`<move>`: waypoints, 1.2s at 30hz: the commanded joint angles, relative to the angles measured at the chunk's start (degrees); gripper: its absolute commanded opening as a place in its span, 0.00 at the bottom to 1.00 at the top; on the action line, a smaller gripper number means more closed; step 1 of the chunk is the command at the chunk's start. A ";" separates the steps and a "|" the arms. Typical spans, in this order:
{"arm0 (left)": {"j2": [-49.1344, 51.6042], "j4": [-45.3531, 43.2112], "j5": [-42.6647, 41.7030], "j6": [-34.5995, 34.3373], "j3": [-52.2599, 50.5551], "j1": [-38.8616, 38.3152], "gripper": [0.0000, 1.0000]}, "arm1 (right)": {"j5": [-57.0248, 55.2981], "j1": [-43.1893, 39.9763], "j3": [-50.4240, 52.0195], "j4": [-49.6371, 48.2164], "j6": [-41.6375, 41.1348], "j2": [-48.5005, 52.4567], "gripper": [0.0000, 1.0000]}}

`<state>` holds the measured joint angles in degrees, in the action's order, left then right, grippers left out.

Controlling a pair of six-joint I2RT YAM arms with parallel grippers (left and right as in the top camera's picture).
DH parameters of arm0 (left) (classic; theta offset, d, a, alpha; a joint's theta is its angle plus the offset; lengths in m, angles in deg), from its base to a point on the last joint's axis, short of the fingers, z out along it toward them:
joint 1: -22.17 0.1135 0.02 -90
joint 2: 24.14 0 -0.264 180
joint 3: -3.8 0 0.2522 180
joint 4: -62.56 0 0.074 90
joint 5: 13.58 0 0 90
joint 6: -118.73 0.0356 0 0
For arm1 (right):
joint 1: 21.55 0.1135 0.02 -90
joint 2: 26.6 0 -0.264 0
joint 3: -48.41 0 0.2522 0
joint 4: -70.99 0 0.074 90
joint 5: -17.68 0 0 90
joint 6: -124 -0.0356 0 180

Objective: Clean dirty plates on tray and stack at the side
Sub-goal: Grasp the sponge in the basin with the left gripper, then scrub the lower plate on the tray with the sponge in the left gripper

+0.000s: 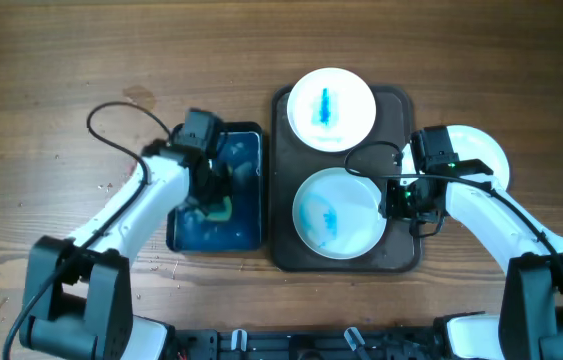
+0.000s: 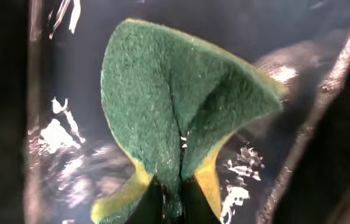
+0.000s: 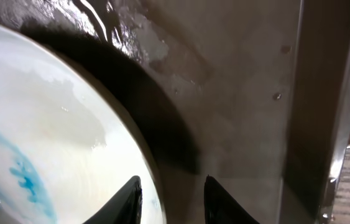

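White plates (image 1: 333, 107) smeared blue, dark brown tray (image 1: 283, 250); the sponge (image 2: 162, 106) green over yellow, basin (image 1: 244, 150) dark blue, table (image 1: 51, 70) brown wood-grain.

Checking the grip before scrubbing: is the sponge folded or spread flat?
Folded. The left pincer pinches the sponge along its middle, and its green face creases into a V.
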<state>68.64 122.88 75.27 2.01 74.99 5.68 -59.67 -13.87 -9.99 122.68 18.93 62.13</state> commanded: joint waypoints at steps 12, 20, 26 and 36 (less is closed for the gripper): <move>3.74 -2.58 -17.70 -7.45 16.31 -15.63 0.04 | 0.96 -0.15 7.13 -10.75 -4.63 0.96 0.04; 21.64 -18.38 -18.40 -17.70 16.31 -27.23 0.04 | 0.98 -0.15 7.10 -10.29 -4.55 0.96 0.04; 22.21 -2.62 13.99 -14.01 17.00 -25.88 0.04 | 1.01 -0.15 7.10 -10.27 -4.61 0.96 0.04; 21.68 -13.57 -13.14 -9.49 19.39 -27.69 0.04 | 1.22 -0.15 7.10 -10.25 -4.63 0.96 0.04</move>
<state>89.46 113.55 75.71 -8.35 95.40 -20.72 -54.56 -13.80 -4.42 111.86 14.29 61.95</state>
